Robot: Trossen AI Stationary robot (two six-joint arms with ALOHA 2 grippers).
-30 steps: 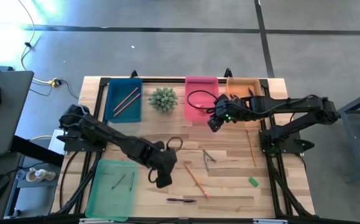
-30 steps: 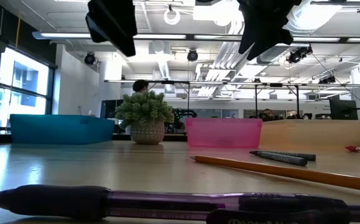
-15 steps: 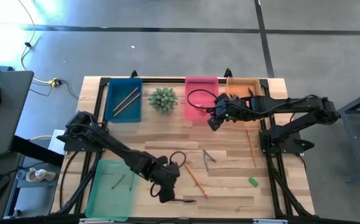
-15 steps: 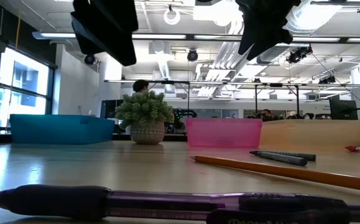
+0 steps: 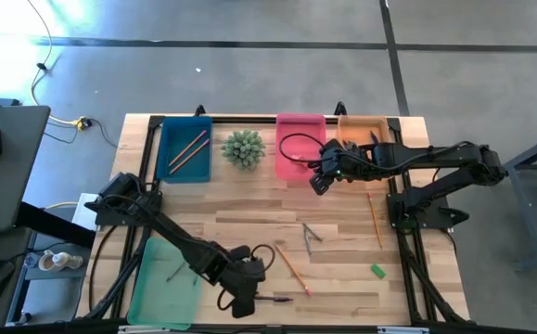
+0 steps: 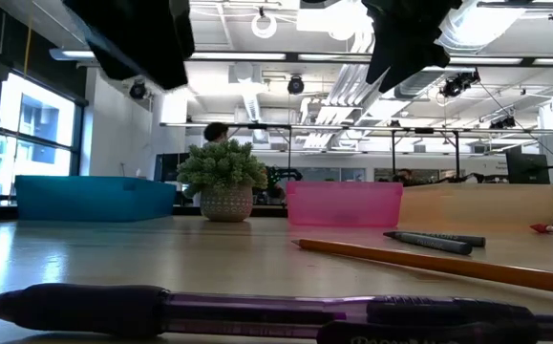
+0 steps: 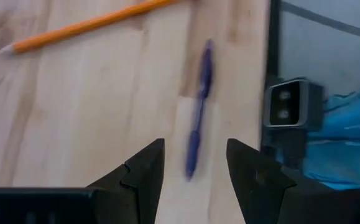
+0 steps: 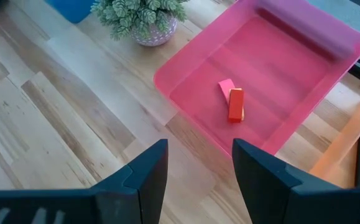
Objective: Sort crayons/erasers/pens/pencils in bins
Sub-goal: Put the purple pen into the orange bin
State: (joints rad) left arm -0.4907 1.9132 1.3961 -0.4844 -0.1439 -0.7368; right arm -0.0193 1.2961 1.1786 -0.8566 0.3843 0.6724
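A dark purple pen (image 5: 273,299) lies on the table near its near edge; it also shows in the left wrist view (image 7: 198,109) and close up in the low view (image 6: 257,311). My left gripper (image 5: 243,298) hovers open just left of the pen, which lies ahead of its fingertips (image 7: 195,149) in line with the gap. My right gripper (image 5: 318,183) hangs open and empty above the table beside the pink bin (image 5: 300,158), which holds a pink and a red eraser (image 8: 232,102). An orange pencil (image 5: 291,267) lies right of the left gripper.
The blue bin (image 5: 183,153) at the far left holds two pencils. The green bin (image 5: 166,283) at the near left holds two crayons. The orange bin (image 5: 363,130), a spiky plant (image 5: 243,148), two crayons (image 5: 311,236), another pencil (image 5: 375,218) and a green eraser (image 5: 377,271) are also on the table.
My left gripper has gone toward the table's near edge and down, from the middle of the table to beside the purple pen. Nothing on the table has moved.
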